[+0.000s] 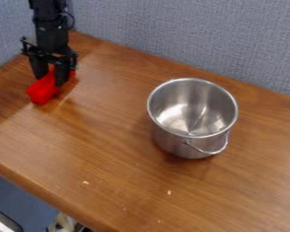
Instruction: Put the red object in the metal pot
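From here I see the gripper [51,76] low over the wooden table [123,154], its fingers on either side of the block [46,89]. Whether they're pinching it, I can't tell. The red block lies right beneath and between them. The pot [192,118] stands well apart from the gripper, across the table, its wire handle on its side.

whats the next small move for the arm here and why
Probably close the end effector a little more around the red block, then check the grip before lifting: its fingers reach down to the block, which looks to be on the table, well away from the metal pot.
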Controlling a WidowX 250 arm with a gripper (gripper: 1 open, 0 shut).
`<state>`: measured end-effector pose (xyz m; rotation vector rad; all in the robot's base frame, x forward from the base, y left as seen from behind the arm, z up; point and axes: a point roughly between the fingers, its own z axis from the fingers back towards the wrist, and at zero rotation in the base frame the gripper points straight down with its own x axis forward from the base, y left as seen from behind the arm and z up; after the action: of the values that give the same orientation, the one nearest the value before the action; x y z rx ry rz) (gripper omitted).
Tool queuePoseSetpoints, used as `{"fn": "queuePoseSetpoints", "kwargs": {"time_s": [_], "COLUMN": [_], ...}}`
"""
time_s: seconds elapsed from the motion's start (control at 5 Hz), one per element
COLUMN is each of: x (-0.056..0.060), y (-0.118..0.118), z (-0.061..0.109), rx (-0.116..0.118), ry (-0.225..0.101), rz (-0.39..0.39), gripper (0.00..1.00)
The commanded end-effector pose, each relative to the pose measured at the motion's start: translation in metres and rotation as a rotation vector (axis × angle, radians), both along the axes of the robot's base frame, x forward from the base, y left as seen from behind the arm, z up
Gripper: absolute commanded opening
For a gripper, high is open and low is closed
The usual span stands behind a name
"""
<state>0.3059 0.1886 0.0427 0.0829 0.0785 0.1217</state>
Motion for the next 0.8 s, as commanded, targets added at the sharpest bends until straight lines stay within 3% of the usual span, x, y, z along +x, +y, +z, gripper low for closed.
{"fn": "queuePoseSetpoints", "kwargs": {"time_s": [0.0,0.2,0.6], "x": [0.009,0.015,0.014], "y": [0.012,0.018,0.0], "z": [0.005,0.002,0.017], "rx": [0.011,0.007,0.0], "ry": [-0.027,-0.023,-0.029], "rz": [-0.023,-0.046,-0.131], "gripper": [0.0,1.0,1.0]}}
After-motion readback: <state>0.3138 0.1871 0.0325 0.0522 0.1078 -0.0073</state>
